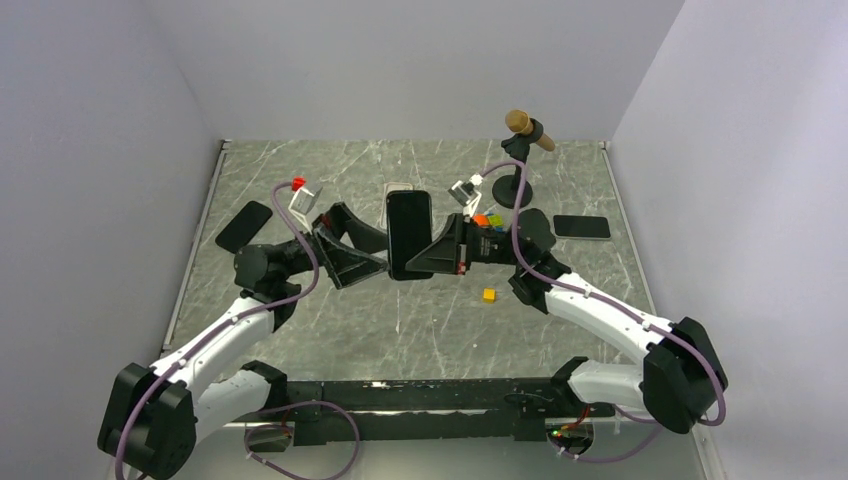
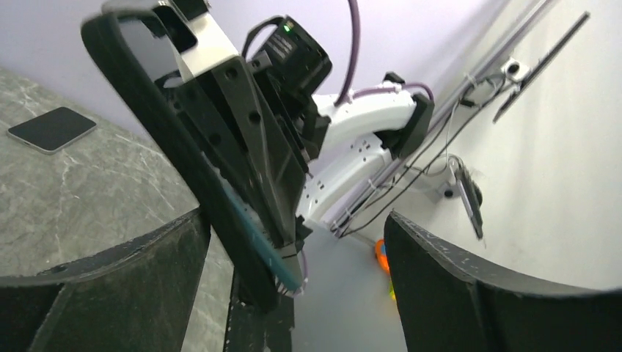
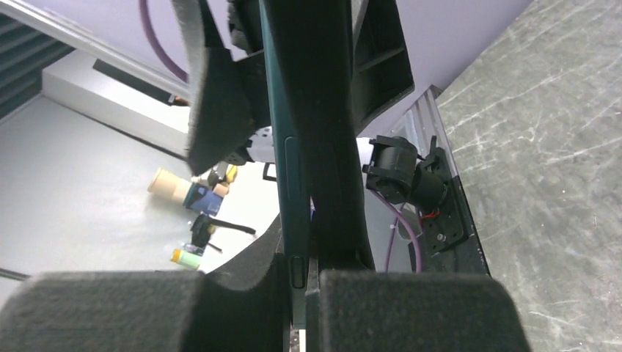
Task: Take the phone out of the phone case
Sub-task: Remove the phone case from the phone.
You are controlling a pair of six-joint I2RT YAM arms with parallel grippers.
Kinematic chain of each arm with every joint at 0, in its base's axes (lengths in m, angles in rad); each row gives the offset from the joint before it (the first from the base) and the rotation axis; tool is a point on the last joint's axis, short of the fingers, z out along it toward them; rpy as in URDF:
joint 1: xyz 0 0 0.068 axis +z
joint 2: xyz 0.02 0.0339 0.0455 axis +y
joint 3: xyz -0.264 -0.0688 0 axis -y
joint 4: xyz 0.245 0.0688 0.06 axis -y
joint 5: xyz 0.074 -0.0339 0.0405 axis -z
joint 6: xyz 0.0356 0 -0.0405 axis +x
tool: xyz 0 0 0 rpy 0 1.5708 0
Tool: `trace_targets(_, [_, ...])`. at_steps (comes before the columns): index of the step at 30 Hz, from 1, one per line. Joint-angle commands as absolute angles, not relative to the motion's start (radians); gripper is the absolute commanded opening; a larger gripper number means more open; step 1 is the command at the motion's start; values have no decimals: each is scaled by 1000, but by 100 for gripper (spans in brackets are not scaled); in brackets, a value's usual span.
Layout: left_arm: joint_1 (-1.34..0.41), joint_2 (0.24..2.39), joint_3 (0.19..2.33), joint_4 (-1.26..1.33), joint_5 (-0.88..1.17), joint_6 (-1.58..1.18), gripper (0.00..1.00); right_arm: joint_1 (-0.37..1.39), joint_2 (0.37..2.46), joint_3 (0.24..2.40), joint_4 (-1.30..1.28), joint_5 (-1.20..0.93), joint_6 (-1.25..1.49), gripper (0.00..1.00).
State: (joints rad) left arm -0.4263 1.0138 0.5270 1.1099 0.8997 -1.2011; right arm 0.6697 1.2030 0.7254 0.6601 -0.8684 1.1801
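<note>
The phone (image 1: 408, 235), dark with a teal edge and still in its black phone case (image 3: 334, 147), is held upright above the middle of the table. My right gripper (image 1: 425, 262) comes in from the right and its foam pads (image 3: 411, 308) are shut on the phone's right edge. My left gripper (image 1: 382, 250) is on the phone's left side, open. In the left wrist view its fingers (image 2: 110, 293) stand wide apart, with the phone (image 2: 220, 198) between them and touching neither.
A black phone (image 1: 243, 226) lies at the table's left and another (image 1: 582, 226) at the right. A pale phone or case (image 1: 399, 188) lies behind the held one. A stand with a brown tip (image 1: 520, 160) is at the back right. Small coloured blocks (image 1: 488, 295) lie near the right arm.
</note>
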Motion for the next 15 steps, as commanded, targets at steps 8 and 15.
trace_targets(8, [-410, 978, 484, 1238, 1106, -1159, 64, 617, 1166, 682, 1046, -978, 1366, 0])
trace_targets(15, [-507, 1007, 521, 1152, 1083, -1075, 67, 624, 1156, 691, 990, -974, 1326, 0])
